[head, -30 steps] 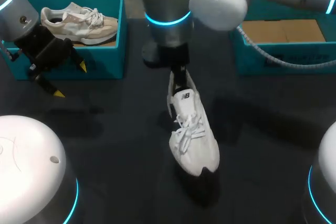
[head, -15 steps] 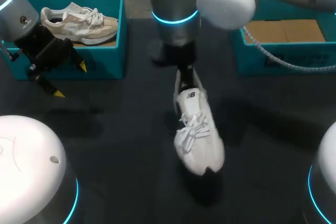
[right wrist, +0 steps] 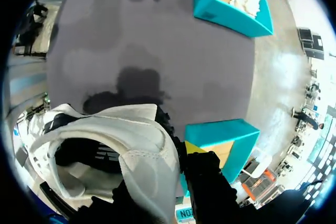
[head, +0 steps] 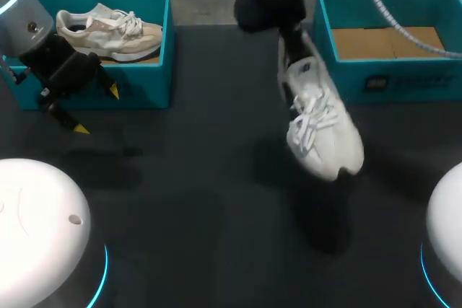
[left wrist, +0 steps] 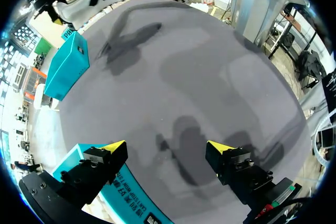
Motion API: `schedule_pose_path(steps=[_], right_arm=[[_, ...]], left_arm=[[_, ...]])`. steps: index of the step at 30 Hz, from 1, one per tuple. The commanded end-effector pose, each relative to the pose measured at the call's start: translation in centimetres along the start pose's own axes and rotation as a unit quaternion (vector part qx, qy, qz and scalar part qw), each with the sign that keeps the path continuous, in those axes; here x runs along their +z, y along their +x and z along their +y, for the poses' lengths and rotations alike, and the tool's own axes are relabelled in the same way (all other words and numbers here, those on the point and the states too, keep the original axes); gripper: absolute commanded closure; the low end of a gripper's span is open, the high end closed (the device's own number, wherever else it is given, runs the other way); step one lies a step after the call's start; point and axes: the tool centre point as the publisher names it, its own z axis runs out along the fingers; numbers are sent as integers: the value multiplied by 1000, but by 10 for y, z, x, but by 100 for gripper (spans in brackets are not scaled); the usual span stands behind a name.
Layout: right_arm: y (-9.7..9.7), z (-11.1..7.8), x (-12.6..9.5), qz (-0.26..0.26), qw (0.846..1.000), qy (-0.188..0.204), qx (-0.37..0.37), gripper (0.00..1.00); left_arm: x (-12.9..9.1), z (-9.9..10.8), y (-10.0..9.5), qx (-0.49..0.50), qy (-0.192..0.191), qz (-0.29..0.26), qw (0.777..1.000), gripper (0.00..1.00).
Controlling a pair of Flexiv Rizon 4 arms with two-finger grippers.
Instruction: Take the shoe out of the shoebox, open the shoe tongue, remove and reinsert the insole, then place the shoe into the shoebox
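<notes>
**shoe hangs by its heel beside the right box**

your right fingers hold the shoe at the heel collar. it hangs toe-down in the air, laces facing the head camera, well above the worktop. the heel grip leaves the tongue and the mouth of the shoe free, which suits a task where the insole has to come out and go back in. it also lets the toe lead if you lower the shoe into a box. the shoe hangs just in front of the right box, whose floor shows bare cardboard, so that looks like where it belongs.

in the right wrist view one yellow-tipped finger presses the outside of the heel. the other is hidden by the shoe, likely inside it. since the shoe hangs from nothing else, take the fingers as clamped on the heel wall.

your left fingers stand wide apart with nothing between them. they hover over the worktop just in front of the left box, where a beige shoe lies on its side.
</notes>
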Motion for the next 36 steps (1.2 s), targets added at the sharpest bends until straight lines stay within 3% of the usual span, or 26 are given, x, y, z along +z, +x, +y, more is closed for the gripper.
schedule_pose_path(steps=[1,2,4,8,36], right_arm=[[-19,-45,1,9,1000,-21,4,100],[-25,-49,0,13,1000,-10,6,100],[-34,-58,-4,4,1000,-30,-1,100],[-47,-67,-10,9,1000,-11,8,100],[-52,-70,-12,12,1000,-1,15,100]], left_arm=[[0,0,0,0,-1,2,1000,0],[0,0,0,0,-1,2,1000,0],[0,0,0,0,-1,2,1000,0],[0,0,0,0,-1,2,1000,0],[0,0,0,0,-1,2,1000,0]])
